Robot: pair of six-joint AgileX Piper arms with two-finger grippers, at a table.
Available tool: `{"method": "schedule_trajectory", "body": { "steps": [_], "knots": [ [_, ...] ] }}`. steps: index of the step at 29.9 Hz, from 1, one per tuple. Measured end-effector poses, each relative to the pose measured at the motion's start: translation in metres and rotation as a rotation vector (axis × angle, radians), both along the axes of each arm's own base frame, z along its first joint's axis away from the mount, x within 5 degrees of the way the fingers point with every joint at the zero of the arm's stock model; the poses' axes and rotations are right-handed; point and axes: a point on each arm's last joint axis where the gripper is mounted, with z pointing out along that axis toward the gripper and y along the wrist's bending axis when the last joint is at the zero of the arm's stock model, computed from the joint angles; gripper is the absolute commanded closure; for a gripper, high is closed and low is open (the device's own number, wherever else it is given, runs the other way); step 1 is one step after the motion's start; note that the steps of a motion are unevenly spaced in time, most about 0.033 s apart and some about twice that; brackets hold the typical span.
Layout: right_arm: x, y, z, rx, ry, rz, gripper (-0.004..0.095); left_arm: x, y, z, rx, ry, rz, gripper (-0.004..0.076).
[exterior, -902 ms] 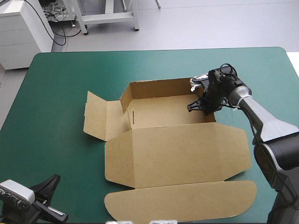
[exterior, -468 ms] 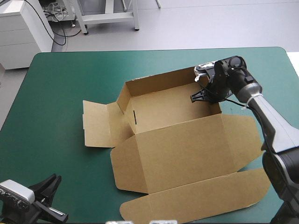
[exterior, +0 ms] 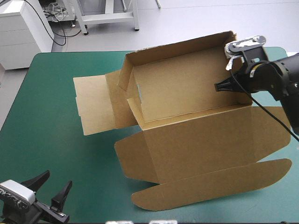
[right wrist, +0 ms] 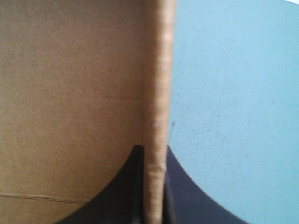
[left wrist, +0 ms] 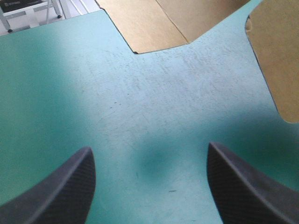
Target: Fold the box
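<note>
Right hand [exterior: 221, 87] clamped on an end wall of the box [exterior: 182, 88]; left hand [left wrist: 149, 148] spread apart, well clear of the box; board likely light, stiff; pinch wall edges.

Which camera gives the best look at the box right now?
The high view: it shows the whole box, walls raised and lid flaps spread, with the right gripper clamped on its right wall. The left wrist view catches only flap edges ahead of the open left gripper; the right wrist view shows just the pinched wall edge.
</note>
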Motion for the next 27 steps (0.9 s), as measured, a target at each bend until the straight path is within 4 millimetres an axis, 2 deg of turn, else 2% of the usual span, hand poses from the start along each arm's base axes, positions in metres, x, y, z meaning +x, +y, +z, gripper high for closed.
{"method": "schedule_trajectory", "body": {
  "steps": [5, 11, 17, 21, 27],
  "knots": [
    [-0.024, -0.009, 0.017, 0.007, -0.060, -0.008, 0.0930, 0.000, -0.001, 0.000, -0.014, 0.004, -0.009, 0.0232],
    [-0.028, -0.010, 0.019, 0.011, -0.066, -0.010, 0.0930, 0.014, -0.003, 0.005, 0.008, 0.001, 0.014, 0.0232],
    [-0.028, -0.010, 0.019, 0.011, -0.066, -0.010, 0.0930, 0.051, -0.009, 0.032, 0.028, 0.085, 0.075, 0.0232],
    [-0.028, -0.010, 0.019, 0.011, -0.066, -0.011, 0.0930, 0.087, -0.013, 0.057, 0.064, 0.139, 0.153, 0.0234],
    [-0.028, -0.010, 0.019, 0.011, -0.066, -0.011, 0.0930, 0.130, -0.012, 0.096, 0.160, 0.189, 0.297, 0.0356]
  ]
}}
